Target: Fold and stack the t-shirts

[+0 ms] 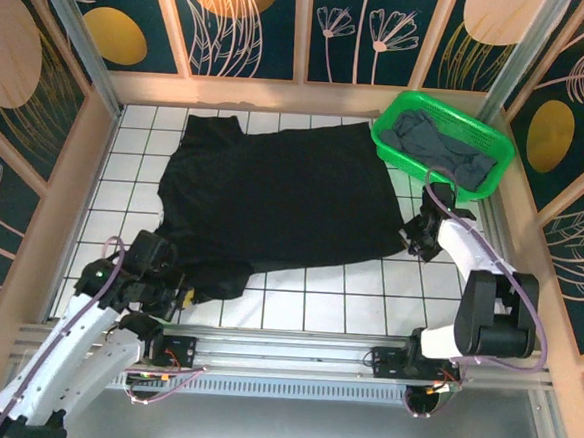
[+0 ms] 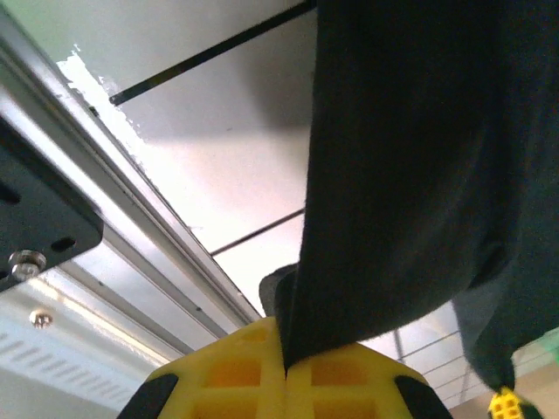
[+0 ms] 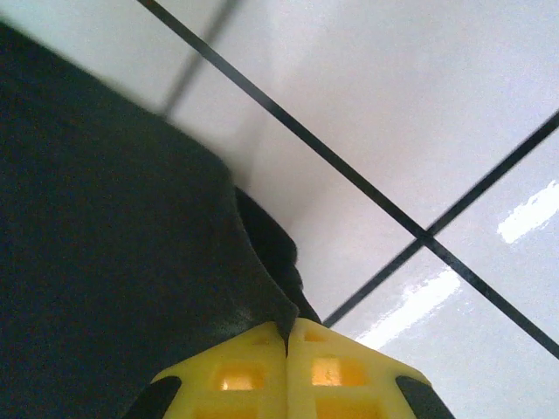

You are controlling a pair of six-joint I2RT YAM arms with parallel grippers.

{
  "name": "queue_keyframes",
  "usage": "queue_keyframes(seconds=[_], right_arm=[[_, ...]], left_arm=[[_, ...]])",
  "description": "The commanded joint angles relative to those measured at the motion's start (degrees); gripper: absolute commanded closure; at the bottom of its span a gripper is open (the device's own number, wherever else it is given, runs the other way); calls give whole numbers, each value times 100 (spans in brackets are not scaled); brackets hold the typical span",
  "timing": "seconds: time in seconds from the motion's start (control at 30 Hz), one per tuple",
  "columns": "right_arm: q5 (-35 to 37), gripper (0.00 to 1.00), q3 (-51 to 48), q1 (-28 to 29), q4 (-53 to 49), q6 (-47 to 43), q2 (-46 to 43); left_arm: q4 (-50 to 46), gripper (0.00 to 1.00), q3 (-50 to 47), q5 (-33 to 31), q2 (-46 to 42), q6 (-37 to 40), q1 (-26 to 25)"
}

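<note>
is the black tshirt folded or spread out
Spread out, not folded: the black t-shirt lies flat across the tiled table, only its near left corner bunched where the left gripper pinches it.

Table (image 1: 306, 305): white square tiles, dark grout lines, wooden border on the left, back and right, metal rail (image 1: 293, 351) along the near edge. Black t-shirt (image 1: 274, 193) lies spread over the middle and back tiles, with its near-left corner bunched and rumpled. Green basket (image 1: 426, 168) stands at the back-right corner, just beside the shirt's far-right edge. White tiles show in front of the shirt and along the left side.
</note>
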Motion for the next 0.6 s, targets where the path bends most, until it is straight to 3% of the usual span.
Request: queue_keyframes(seconds=[0.0,0.33,0.57], right_arm=[[637,100,359,120,-547,-145,-418],[139,100,-534,261,-606,-302,-553],[140,100,256,273,-519,-379,37]], left_arm=[[-1001,100,596,-680,-114,-629,-13],[-359,100,243,-906,365,-358,-12],[803,100,910,-1360,1713,207,-9]])
